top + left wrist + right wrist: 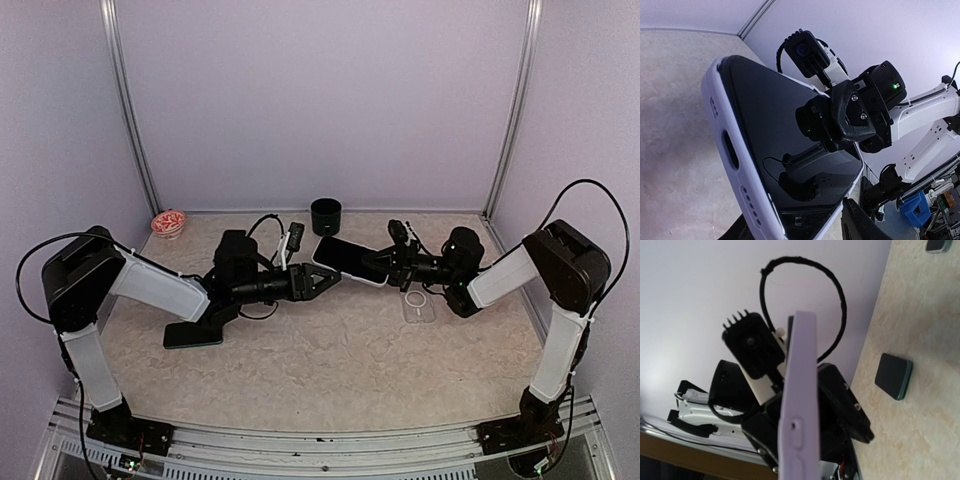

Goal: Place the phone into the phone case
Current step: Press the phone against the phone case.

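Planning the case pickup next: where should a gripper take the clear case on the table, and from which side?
Take the clear case from straight above, fingers across its two long edges near the middle. It lies flat on the table, so probably only its thin rim offers a hold.

left fingers (312, 282) half open, right fingers (388, 264) clamped, facing each other

Phone (799, 410) roughly flat, screen up

No legible text, labels, brands, numbers or signs in any view (phone (765, 120) screen dark, only reflections).
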